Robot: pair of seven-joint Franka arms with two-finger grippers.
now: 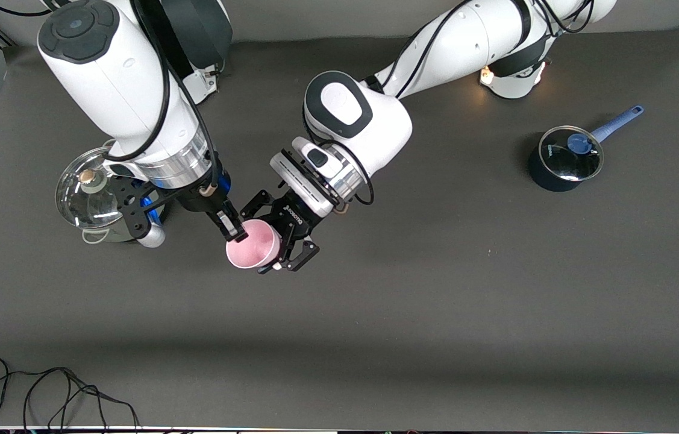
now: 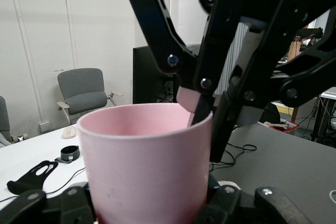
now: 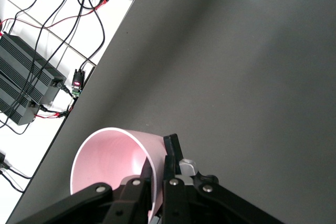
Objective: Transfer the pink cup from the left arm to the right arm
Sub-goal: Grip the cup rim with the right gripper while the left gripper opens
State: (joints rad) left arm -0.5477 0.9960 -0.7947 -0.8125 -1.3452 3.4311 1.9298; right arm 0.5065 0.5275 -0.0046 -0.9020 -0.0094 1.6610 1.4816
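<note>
While both arms meet above the middle of the dark table (image 1: pixel 435 301), the pink cup (image 1: pixel 253 244) hangs between them in the air. Left gripper (image 1: pixel 282 244): clenched around the cup's body from its two o'clock side. Right gripper (image 1: pixel 234 230): pinched on the cup's rim at ten o'clock, one finger (image 3: pixel 137 190) inside the wall, the other outside. A lidded steel pot (image 1: pixel 89 193) sits toward the right arm's end, a blue saucepan (image 1: pixel 565 160) toward the left arm's.
</note>
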